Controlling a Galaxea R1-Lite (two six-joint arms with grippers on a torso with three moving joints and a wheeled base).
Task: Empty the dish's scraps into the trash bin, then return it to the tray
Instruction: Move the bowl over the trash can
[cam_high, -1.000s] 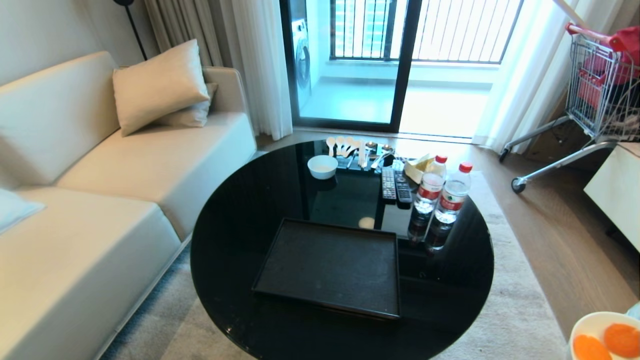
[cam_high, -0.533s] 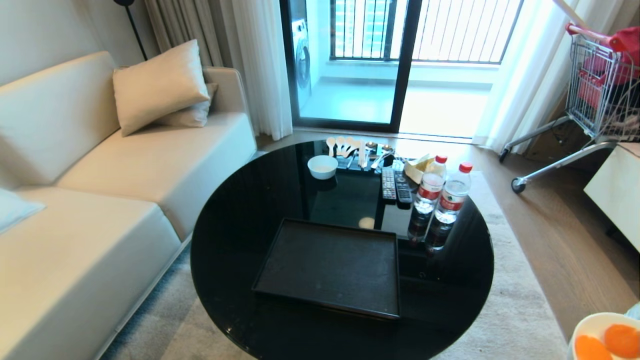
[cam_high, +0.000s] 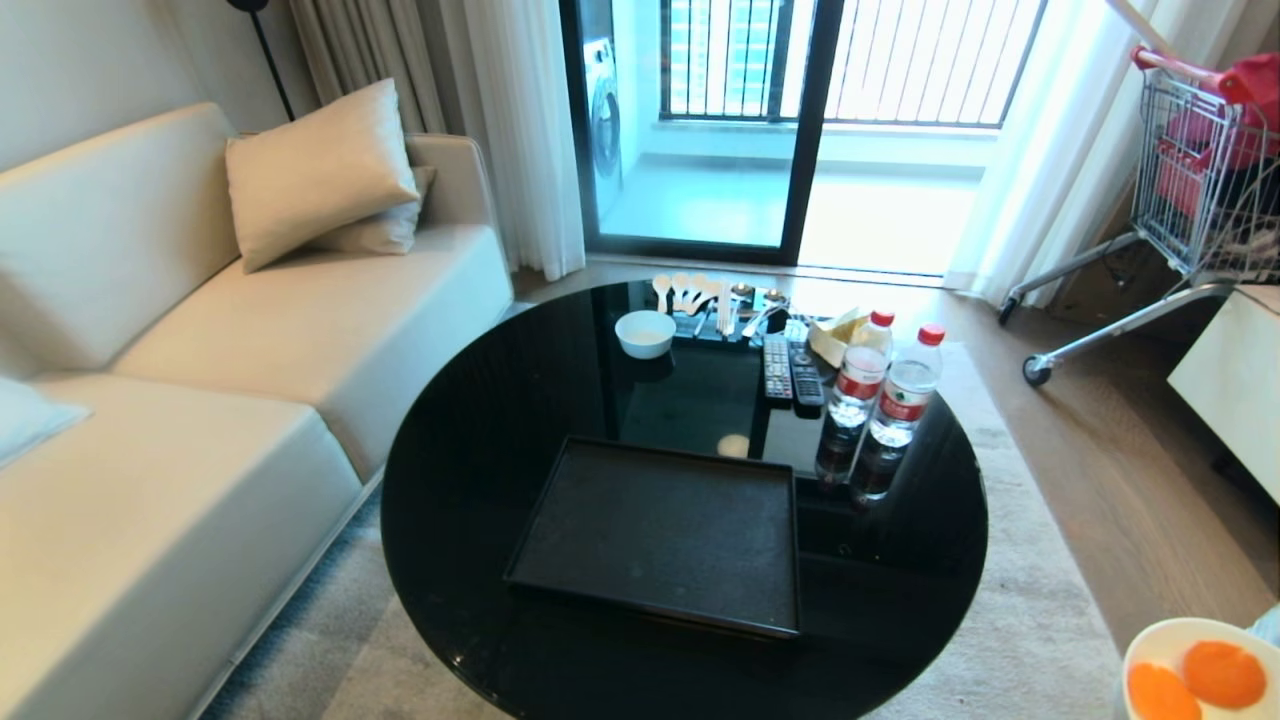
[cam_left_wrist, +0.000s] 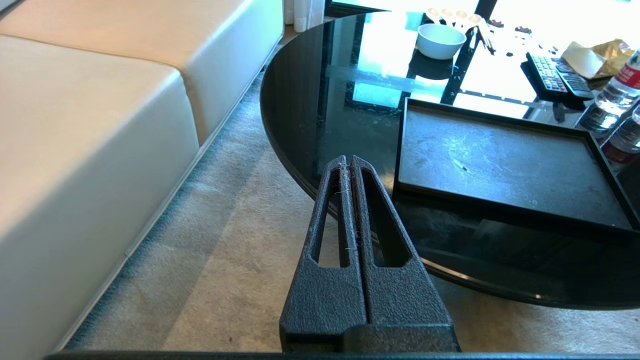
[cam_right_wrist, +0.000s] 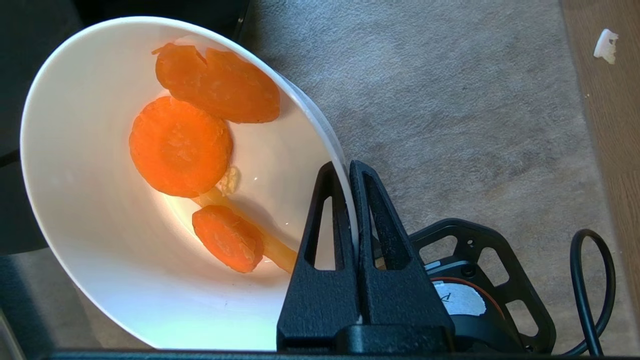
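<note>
The dish, a small white bowl, hangs over the carpet to the right of the round table, with my right gripper shut on its rim. Three orange carrot slices, the scraps, lie inside it. In the head view only part of the dish shows at the bottom right corner, with two scraps visible. The black tray sits bare on the near part of the table. My left gripper is shut and holds nothing, parked low near the table's edge. The trash bin is out of view.
On the black round table stand another white bowl, spoons, two remotes and two water bottles. A cream sofa is at the left, a shopping cart at the far right. Below the dish is part of my base.
The dish in my right gripper has shifted slightly left in the head view and shows a little more. Nothing else has moved.
</note>
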